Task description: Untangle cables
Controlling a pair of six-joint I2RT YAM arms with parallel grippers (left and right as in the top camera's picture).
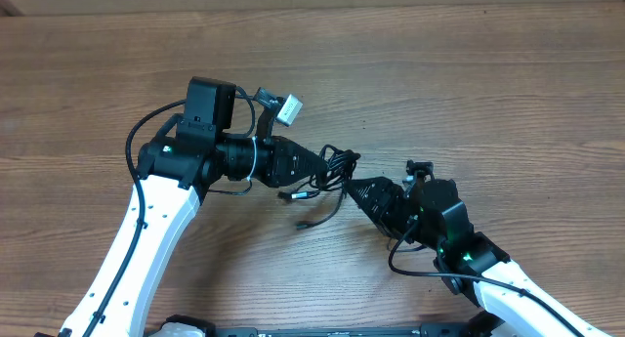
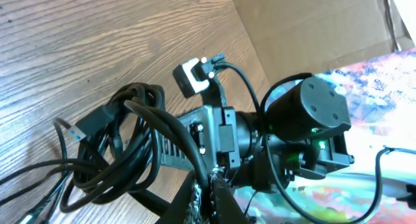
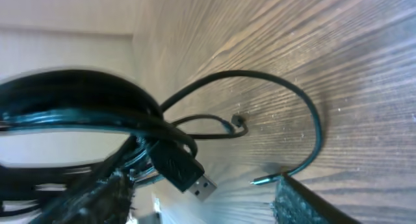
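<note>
The black cables (image 1: 339,164) are bunched in a tangle between my two grippers at mid-table. My left gripper (image 1: 330,169) reaches in from the left and is shut on a strand of the cables (image 2: 123,143), just below the coiled bundle. A USB plug (image 2: 86,127) sticks out of that bundle. My right gripper (image 1: 354,188) comes in from the lower right, open. In the right wrist view its fingers stand wide apart, and a black USB plug (image 3: 189,173) hangs between them. The left finger (image 3: 97,198) lies against the coil (image 3: 78,107). A thin strand (image 3: 311,123) loops over the wood.
A loose plug end (image 1: 293,194) and a trailing strand (image 1: 320,217) hang above the wooden table (image 1: 488,73) below the tangle. The left arm's white camera module (image 1: 290,107) sits above its wrist. A cardboard wall (image 2: 312,29) stands at the table's far side.
</note>
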